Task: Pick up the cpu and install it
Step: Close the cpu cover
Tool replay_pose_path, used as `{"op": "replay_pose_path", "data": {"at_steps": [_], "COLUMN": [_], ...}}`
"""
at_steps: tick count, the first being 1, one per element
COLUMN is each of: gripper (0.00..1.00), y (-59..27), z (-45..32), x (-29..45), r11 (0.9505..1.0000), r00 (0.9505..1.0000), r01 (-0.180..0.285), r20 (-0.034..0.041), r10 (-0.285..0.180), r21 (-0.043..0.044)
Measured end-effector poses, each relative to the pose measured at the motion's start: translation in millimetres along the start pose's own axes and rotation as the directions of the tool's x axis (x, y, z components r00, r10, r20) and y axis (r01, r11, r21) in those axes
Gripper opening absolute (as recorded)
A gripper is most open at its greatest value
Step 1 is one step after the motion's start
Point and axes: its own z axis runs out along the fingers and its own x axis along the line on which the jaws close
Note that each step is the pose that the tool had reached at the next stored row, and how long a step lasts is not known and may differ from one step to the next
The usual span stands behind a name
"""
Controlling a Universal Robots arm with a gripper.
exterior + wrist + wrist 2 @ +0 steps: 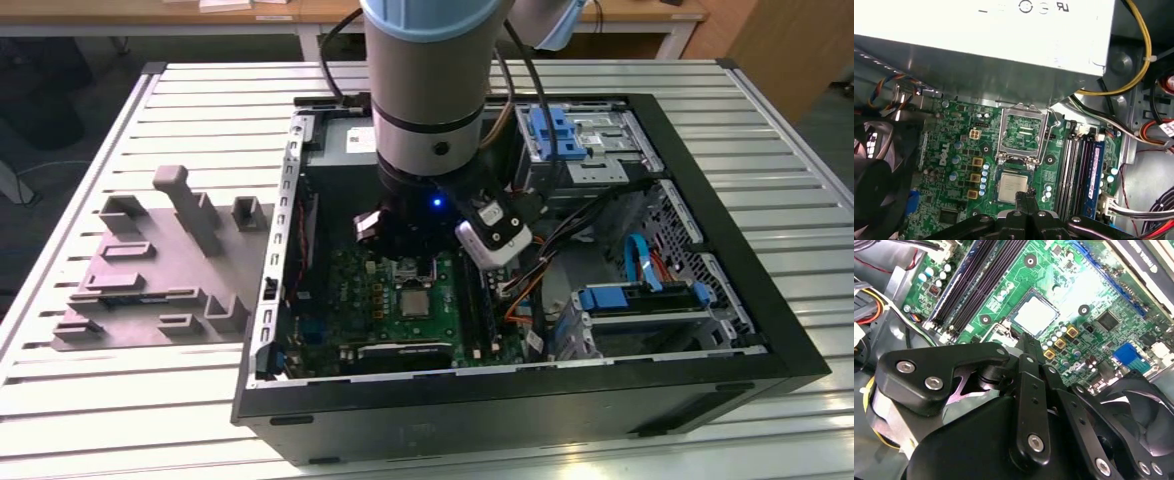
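Note:
The cpu [1013, 187], a small square chip with a pale silvery top, lies flat in its socket on the green motherboard [954, 150]. The socket's metal frame [1021, 131] stands swung open beside it. In the second wrist view the cpu [1034, 315] lies just past my gripper [1025, 342]. The black fingers are shut together with nothing between them. In the first wrist view my gripper [1027, 195] hovers at the chip's edge, not holding it. In the exterior view the arm [427, 120] reaches down into the open computer case above the cpu [416, 304].
A big grey power supply box [979, 40] overhangs the board beside the socket. A black fan [879, 170] sits on one side, memory slots [1074, 170] and loose cables [1134, 75] on the other. Blue drive cages [641, 295] fill the case's right. A grey fixture [160, 265] lies on the slatted table.

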Motion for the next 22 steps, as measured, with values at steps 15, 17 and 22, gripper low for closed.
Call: {"op": "replay_pose_path", "data": {"at_steps": [15, 17, 22], "gripper": [0.11, 0.11, 0.11], "y": [0.0, 0.0, 0.0], "z": [0.6, 0.6, 0.6], "x": [-0.2, -0.2, -0.2], "r11": [0.9797, 0.9796, 0.9796], "r00": [0.9797, 0.9796, 0.9796], "r01": [0.2, 0.201, 0.201], "r20": [-0.0099, -0.01, -0.01], "r10": [-0.2, -0.201, -0.201], "r21": [-0.0039, -0.0039, -0.0039]}}
